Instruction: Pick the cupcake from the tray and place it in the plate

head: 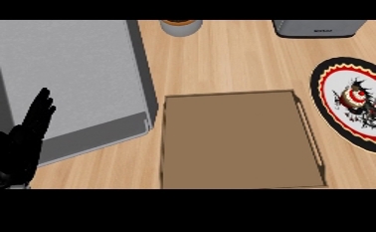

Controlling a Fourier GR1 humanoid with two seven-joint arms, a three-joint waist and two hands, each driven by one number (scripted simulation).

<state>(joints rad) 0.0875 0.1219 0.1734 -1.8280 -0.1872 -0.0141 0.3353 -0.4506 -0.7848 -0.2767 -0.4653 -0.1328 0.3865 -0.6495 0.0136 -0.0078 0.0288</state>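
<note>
Black left hand (26, 136), lower left edge, resting, fingers straight, together, pointing up, holding nothing. It lies over a flat grey metal slab (73, 76) on the light wooden counter (220, 57). Small round tan-lidded jar (180, 27) at top. Brown rectangular cardboard tray (235, 141) mid-frame, no cupcake on it. Grey box appliance (320, 28) at top right. Round white plate with black rim and red zigzag (327, 84) at right edge; the red-and-white-topped cupcake (355, 99) sits upright on it, well apart from the tray. Right hand not visible, fingers cannot tell. Placement looks done; best to keep both hands away from the plate.
</note>
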